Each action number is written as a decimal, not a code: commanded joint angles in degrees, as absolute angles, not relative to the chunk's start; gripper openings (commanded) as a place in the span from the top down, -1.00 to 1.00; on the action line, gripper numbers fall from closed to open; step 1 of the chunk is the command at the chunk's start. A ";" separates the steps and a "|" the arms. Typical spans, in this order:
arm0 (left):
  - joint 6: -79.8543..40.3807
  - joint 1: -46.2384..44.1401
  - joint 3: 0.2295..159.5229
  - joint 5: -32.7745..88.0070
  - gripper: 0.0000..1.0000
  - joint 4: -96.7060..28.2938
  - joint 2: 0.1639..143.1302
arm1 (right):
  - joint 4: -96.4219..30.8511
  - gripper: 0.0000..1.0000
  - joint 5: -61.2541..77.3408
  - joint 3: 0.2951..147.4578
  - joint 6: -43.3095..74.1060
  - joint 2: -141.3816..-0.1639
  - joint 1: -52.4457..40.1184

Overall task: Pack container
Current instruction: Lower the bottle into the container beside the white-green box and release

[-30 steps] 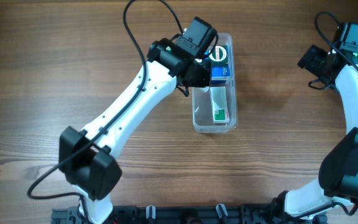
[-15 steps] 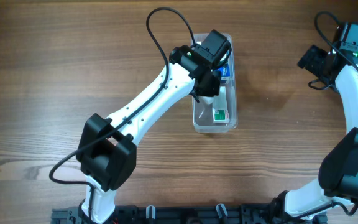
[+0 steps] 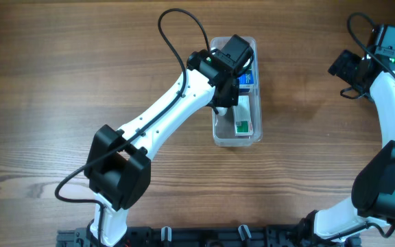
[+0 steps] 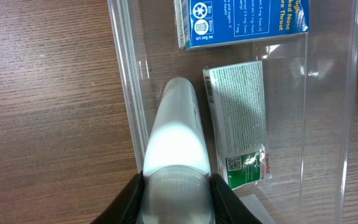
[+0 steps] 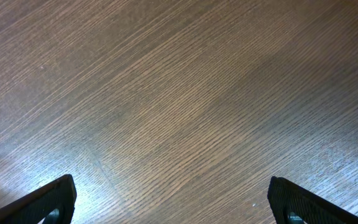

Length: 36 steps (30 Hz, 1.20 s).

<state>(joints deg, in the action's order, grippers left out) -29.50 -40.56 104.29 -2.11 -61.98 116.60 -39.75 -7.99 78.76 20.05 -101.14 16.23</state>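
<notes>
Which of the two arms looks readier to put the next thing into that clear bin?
Left. Its tool grips a pale bottle directly over the container. The right tool hangs open above the table, far off to the side, holding nothing.

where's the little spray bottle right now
The spray bottle is gripped in the left hand. In the left wrist view it sits within the container, between its long wall and the green-and-white box.
</notes>
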 commanded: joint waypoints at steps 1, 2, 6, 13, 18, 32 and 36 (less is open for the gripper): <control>-30.52 -40.77 105.75 -3.33 0.47 -61.52 117.03 | -39.62 -0.99 -8.58 78.48 19.66 -101.10 16.21; -30.52 -40.77 105.75 -3.33 0.46 -61.45 117.03 | -39.62 -0.99 -8.58 78.48 19.66 -101.10 16.21; -30.52 -40.77 105.75 -3.29 0.46 -61.34 117.03 | -39.62 -0.99 -8.58 78.48 19.66 -101.10 16.21; -30.50 -42.09 105.73 -3.36 0.45 -60.58 117.14 | -39.62 -0.99 -8.58 78.48 19.66 -101.10 16.21; -30.50 -42.33 105.65 -3.42 0.46 -60.45 117.36 | -39.62 -0.99 -8.58 78.48 19.66 -101.10 16.21; -30.52 -42.33 104.90 -3.77 0.36 -61.28 118.32 | -39.62 -0.99 -8.58 78.48 19.68 -101.10 16.21; -30.50 -42.33 104.90 -3.77 0.25 -61.28 118.32 | -39.62 -1.00 -8.60 78.48 19.64 -101.10 16.21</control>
<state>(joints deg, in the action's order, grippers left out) -29.67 -42.26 104.27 -2.79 -61.43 117.99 -39.75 -7.99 78.76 20.05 -101.14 16.23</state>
